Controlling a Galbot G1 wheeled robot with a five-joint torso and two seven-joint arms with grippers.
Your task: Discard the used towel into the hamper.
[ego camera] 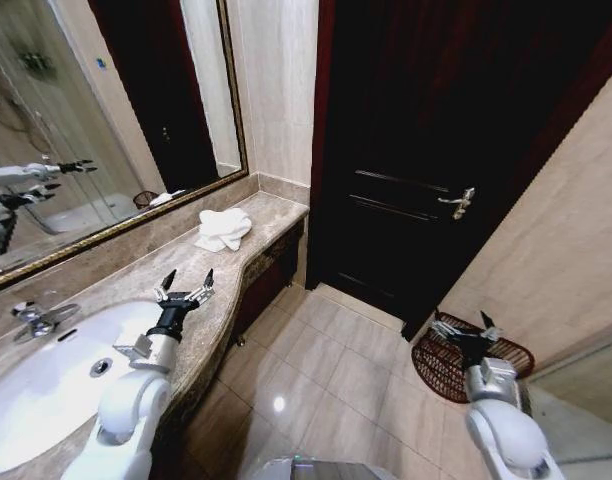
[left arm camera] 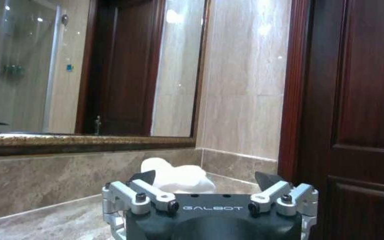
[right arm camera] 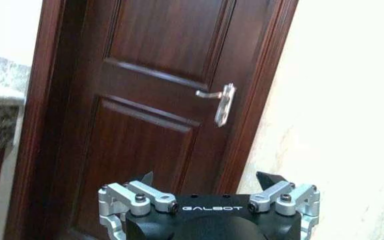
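Observation:
A crumpled white towel (ego camera: pixel 223 229) lies on the marble counter (ego camera: pixel 136 280) near its far end, close to the mirror. My left gripper (ego camera: pixel 186 288) hovers open over the counter, short of the towel, pointing toward it. The left wrist view shows the towel (left arm camera: pixel 178 179) straight ahead beyond the open fingertips (left arm camera: pixel 142 176). The hamper (ego camera: pixel 446 365), a dark reddish-brown ribbed basket, stands on the floor by the right wall. My right gripper (ego camera: pixel 466 330) is held open just above and in front of the hamper. The right wrist view has that gripper (right arm camera: pixel 209 180) facing the door.
A white sink (ego camera: pixel 46 385) with a chrome tap (ego camera: pixel 36 320) sits at the near left of the counter. A large framed mirror (ego camera: pixel 106 110) backs the counter. A dark wooden door (ego camera: pixel 436 150) with a lever handle (ego camera: pixel 458 203) stands ahead. Tiled floor (ego camera: pixel 326 370) lies open between counter and hamper.

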